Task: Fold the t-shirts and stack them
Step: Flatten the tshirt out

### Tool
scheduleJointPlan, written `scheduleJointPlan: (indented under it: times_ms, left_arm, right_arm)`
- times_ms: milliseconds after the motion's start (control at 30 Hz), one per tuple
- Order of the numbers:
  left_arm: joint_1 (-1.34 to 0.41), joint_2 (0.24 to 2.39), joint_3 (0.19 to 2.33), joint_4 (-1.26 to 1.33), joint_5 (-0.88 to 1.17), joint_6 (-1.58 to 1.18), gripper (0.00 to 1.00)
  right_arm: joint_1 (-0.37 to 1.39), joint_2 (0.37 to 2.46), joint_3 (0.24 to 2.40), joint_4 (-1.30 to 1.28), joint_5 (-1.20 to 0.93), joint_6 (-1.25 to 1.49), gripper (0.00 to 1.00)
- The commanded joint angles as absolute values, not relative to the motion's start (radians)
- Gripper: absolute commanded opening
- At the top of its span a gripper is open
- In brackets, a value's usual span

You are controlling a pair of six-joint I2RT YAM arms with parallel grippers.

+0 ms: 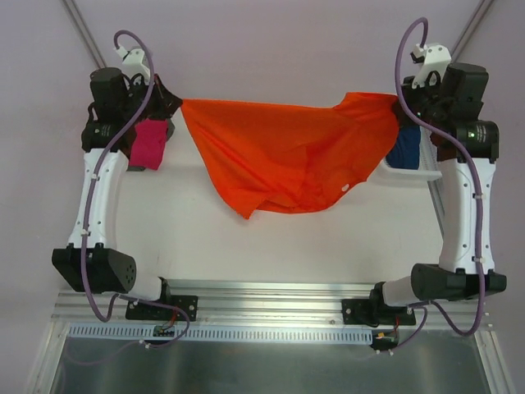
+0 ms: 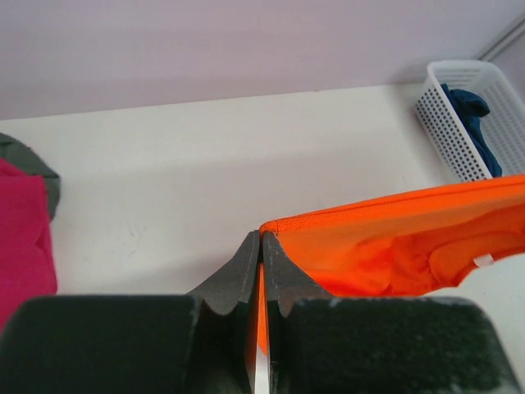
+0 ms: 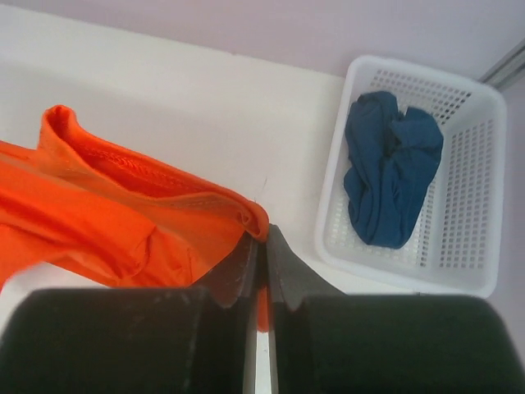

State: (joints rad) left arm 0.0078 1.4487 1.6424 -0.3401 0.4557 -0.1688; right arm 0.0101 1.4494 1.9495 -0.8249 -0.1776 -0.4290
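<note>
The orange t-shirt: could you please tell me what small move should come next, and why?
Probably lower it flat onto the table: the left pincer and right pincer each clamp an edge of the orange t-shirt, which hangs stretched between them.

Bright, even light falls from above, leaving only a faint, soft shadow on the worktop (image 1: 287,246) under the orange t-shirt (image 1: 287,156). Both wrist views are softer, with the near dark fingers (image 2: 238,279) blurred and the orange oversaturated.
</note>
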Motion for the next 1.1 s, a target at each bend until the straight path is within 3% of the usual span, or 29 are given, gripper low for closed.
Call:
scheduleJointPlan:
  times_ms: [0,700,1067]
  left_arm:
    - [0.066,1.355,1.638,-0.337,0.434,-0.150,0.00]
    - [0.210,0.967,1.644,-0.348,0.561,-0.184,0.00]
    - [0.281,0.836,1.726,-0.354,0.549,-0.199,0.00]
  right_arm:
    - [0.005,1.364,1.963,-0.727,-0.192,-0.402,0.01]
    - [0.005,0.876,1.795,-0.710,-0.308,-0.337,0.01]
    - [0.005,0.752,1.867,-0.651,-0.278,-0.305,0.01]
